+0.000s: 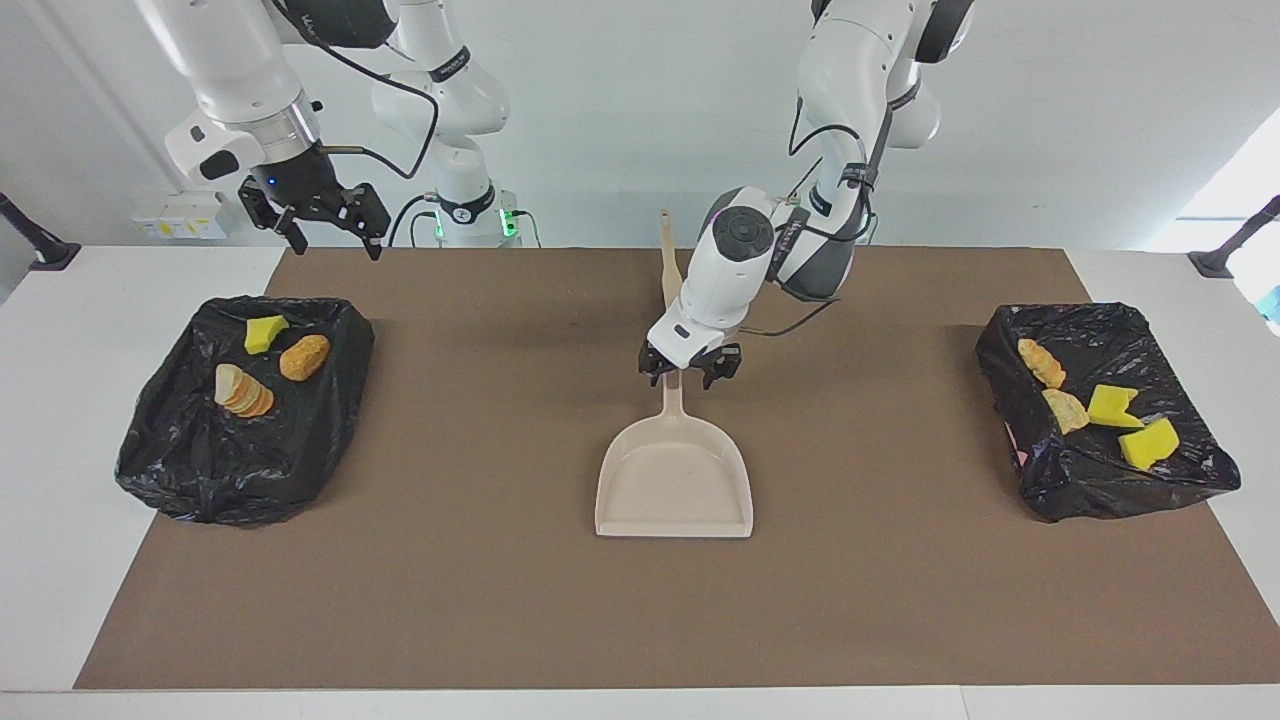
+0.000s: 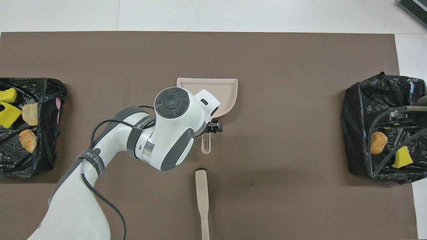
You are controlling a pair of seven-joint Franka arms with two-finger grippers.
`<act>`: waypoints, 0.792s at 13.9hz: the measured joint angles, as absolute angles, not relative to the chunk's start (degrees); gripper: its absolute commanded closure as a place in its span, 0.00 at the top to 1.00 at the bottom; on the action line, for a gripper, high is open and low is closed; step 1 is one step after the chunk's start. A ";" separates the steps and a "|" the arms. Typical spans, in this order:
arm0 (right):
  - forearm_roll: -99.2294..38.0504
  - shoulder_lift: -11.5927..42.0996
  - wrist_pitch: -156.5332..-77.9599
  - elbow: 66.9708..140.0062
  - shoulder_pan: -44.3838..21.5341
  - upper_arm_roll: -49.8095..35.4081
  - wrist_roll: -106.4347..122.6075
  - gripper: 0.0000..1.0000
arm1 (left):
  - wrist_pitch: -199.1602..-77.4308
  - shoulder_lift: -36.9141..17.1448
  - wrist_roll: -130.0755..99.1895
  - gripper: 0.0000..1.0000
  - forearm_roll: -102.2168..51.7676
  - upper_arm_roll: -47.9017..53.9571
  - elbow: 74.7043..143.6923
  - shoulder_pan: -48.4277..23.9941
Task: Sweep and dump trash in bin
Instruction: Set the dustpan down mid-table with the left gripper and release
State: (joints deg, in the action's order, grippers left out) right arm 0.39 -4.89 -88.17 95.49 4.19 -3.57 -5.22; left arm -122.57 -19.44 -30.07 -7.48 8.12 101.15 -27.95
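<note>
All the trash lies in two black-bagged bins. The bin (image 1: pixel 200 480) at the right arm's end holds a yellow sponge chunk (image 1: pixel 263 333), an orange lump (image 1: pixel 304 357) and a pale sliced lump (image 1: pixel 240 392). The bin (image 1: pixel 1080 490) at the left arm's end holds yellow chunks (image 1: pixel 1148 443) and orange-brown lumps (image 1: pixel 1040 362). The beige dustpan (image 1: pixel 675 480) lies flat mid-mat. My left gripper (image 1: pixel 685 378) stands open just above its handle (image 2: pixel 206 146), fingers either side. My right gripper (image 1: pixel 325 225) waits open in the air, near its bin.
The beige-handled brush (image 2: pixel 201 196) lies on the mat, nearer to the robots than the dustpan and in line with its handle. The brown mat (image 1: pixel 900 600) covers most of the white table. In the overhead view the bins (image 2: pixel 33 160) (image 2: pixel 357 133) sit at the mat's two ends.
</note>
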 measured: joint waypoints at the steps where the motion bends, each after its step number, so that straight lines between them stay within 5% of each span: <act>1: 0.39 -4.89 -88.17 95.49 4.19 -3.57 -5.22 1.00 | -121.46 -18.48 -29.97 1.00 -7.46 7.94 100.77 -26.59; 11: 0.39 -4.89 -88.17 95.49 4.19 -3.57 -5.22 1.00 | -106.73 -6.77 -16.54 1.00 -7.42 7.38 100.37 -10.78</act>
State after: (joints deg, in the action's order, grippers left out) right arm 0.39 -4.89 -88.17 95.49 4.19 -3.57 -5.22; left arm -106.73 -6.77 -16.54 -7.42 7.38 100.37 -10.78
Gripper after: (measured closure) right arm 0.000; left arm 0.000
